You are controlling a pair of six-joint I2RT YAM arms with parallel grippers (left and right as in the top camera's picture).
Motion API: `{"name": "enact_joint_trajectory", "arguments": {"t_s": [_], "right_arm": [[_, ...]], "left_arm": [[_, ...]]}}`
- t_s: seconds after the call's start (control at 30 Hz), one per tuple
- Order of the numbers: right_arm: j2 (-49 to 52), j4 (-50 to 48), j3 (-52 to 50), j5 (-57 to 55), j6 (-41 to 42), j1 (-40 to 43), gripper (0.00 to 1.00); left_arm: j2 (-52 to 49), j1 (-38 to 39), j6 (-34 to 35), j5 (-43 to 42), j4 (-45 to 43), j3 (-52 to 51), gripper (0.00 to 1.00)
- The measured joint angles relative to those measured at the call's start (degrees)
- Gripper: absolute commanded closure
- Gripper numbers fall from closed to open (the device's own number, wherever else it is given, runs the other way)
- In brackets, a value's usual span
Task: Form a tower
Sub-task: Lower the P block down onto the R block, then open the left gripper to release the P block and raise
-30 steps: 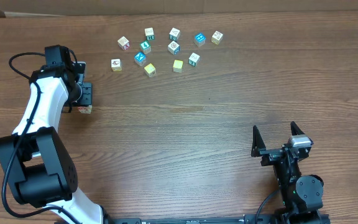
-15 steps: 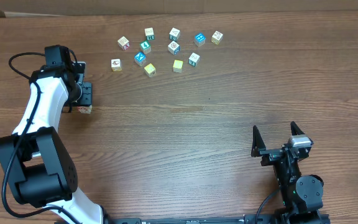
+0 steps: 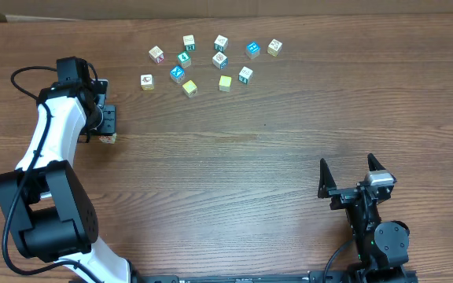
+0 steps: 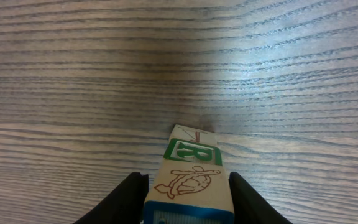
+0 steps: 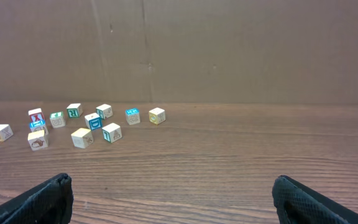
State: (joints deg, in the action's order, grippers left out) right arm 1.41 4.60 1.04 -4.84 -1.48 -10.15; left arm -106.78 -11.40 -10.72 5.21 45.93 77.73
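Wooden cube tower point(image 4: 188, 163) between my left gripper point(image 4: 187, 179)'s fingers point(image 4: 129, 200); loose cubes point(image 3: 219, 60) well apart.
I cannot tell if it's clamped; right gripper point(image 3: 348, 162) wide.

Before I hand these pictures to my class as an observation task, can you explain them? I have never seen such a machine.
These are two robot arms at a wooden table. One picture looks down from above; the other two come from a camera on each wrist. Loose picture cubes lie scattered at the far side. The left arm reaches over a small tower of stacked cubes; in its wrist view the left fingers stand close on either side of the top cube, though whether they grip it is unclear. The right fingers are spread wide, holding nothing.
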Motion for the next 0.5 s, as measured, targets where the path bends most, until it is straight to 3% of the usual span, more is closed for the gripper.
{"name": "enact_joint_trajectory", "arguments": {"t_s": [0.4,0.5], "right_arm": [[0.0,0.0,0.0,0.0,0.0,0.0,0.0],[0.0,0.0,0.0,0.0,0.0,0.0,0.0]], "left_arm": [[0.0,0.0,0.0,0.2,0.2,0.0,0.66],[0.0,0.0,0.0,0.2,0.2,0.0,0.62]]}}
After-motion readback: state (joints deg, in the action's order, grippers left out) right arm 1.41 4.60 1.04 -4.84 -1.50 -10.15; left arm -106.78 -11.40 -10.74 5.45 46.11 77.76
